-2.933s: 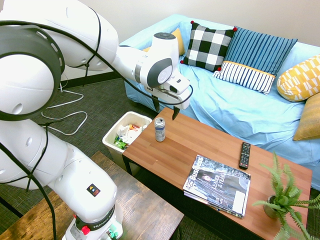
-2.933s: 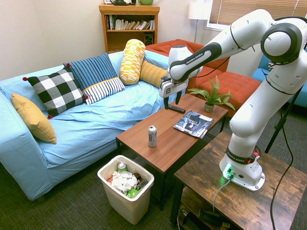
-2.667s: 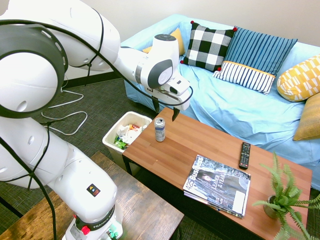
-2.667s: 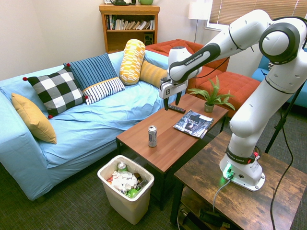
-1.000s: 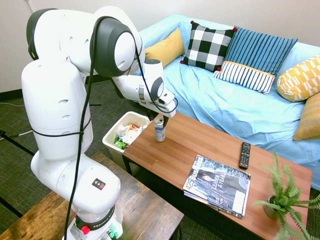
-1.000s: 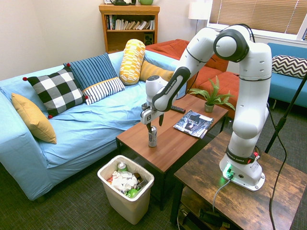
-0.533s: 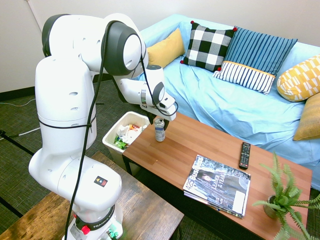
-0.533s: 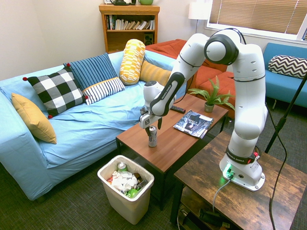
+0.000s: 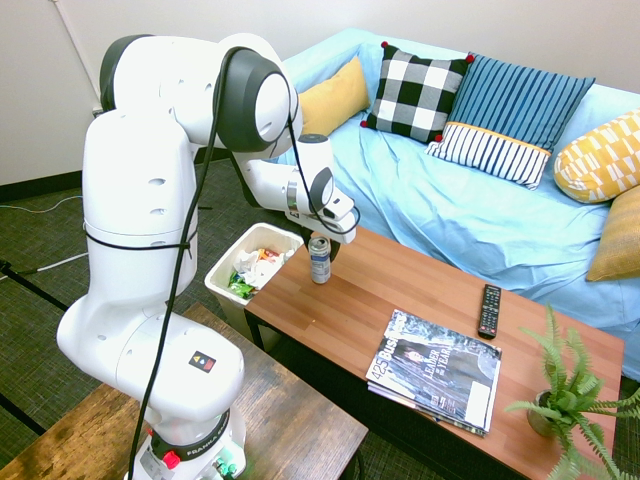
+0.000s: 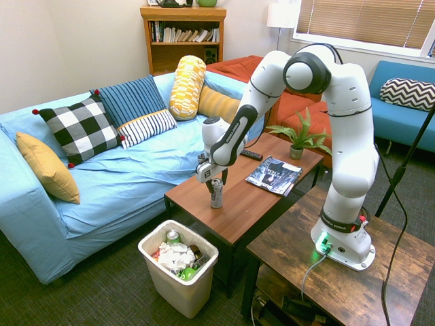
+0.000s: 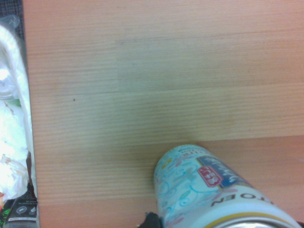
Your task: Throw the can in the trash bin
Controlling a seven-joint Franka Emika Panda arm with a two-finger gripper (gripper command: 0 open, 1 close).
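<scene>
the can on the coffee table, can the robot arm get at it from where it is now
Probably yes: the pincer hangs open right at the top of the upright can, and nothing seems to stand between them.

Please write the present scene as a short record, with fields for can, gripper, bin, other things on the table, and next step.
can: silver can, upright on the coffee table, near its bin-side end
gripper: open gripper, fingers around the can's upper part
bin: trash bin on the floor, holding wrappers and a green-topped can
other things: magazines, remote control, potted fern
next step: probably close on the can, then lift it
</scene>
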